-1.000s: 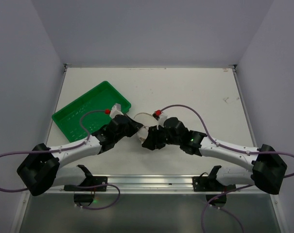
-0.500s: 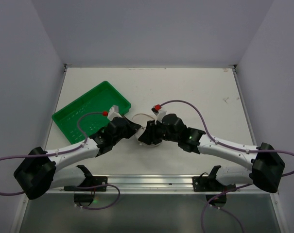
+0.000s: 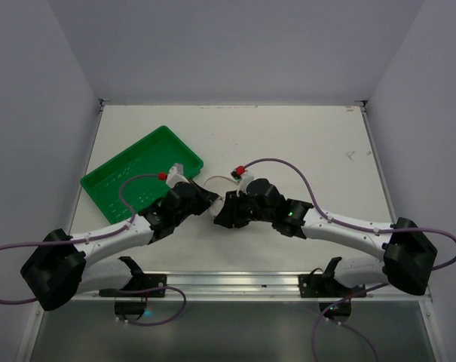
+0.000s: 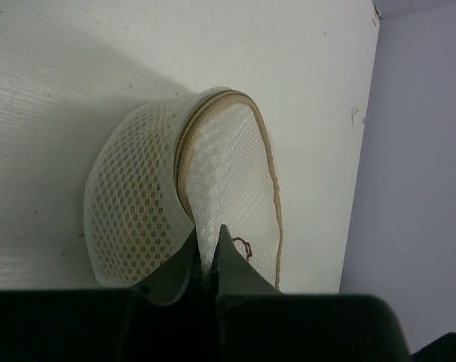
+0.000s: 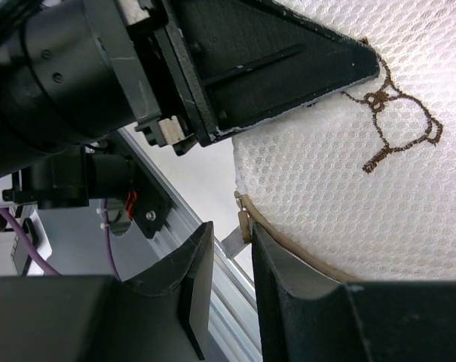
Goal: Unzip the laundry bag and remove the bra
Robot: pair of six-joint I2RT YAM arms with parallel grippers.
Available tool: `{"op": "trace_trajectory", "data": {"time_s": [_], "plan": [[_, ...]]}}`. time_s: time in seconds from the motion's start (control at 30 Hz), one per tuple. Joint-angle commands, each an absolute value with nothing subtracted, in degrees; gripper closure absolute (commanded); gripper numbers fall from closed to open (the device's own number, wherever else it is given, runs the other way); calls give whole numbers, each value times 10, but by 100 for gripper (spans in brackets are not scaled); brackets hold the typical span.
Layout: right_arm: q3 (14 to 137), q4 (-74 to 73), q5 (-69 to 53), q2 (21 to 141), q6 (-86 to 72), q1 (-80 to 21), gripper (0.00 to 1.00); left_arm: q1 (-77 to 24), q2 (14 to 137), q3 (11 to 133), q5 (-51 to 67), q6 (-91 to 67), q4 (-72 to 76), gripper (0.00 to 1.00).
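**Both grippers meet at the mesh bag, right of the green tray**

An off-white table [image 3: 303,143] is boxed in by plain pale walls on three sides, with a metal rail [image 3: 235,283] along its near edge where the arm bases are bolted. The green tray [image 3: 137,175] lies at an angle on the left part of the table. Purple cables [image 3: 288,167] loop over both arms.

From above, the two dark wrists come together just right of the tray's right corner and hide nearly all of what sits there; only a pale sliver shows between them.

That sliver is the laundry bag [image 4: 141,200], on the table just right of the tray and not touching it. It is not flat: one part stands curved on edge while the face bends over. The tan zip [image 4: 184,151] runs along the rim. The small dark bra drawing [image 5: 397,128] shows on the face.

The left gripper [image 4: 207,245] is closed, pinching a fold of the bag's white mesh between its tips, on the tray side.

In the right wrist view, the left gripper's black body lies over the upper left of the mesh. The right gripper [image 5: 233,243] sits at the bag's rim on the side away from the tray, fingers slightly apart. A small pale tab [image 5: 235,240] at the zip's end lies in the gap. Whether either pad touches it cannot be told.
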State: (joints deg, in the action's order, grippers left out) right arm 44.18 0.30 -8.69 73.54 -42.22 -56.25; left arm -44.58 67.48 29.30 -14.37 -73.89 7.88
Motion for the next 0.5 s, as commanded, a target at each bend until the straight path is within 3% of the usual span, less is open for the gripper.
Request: {"op": "trace_trajectory", "data": {"time_s": [0.0,0.47], "plan": [[466,13,-105,749,-426,-565,71,-449,657,297,-174,-729,83,100],[470,27,-74,758,-410,-564,76,-455,642,285,-162,-732,83,100]]}}
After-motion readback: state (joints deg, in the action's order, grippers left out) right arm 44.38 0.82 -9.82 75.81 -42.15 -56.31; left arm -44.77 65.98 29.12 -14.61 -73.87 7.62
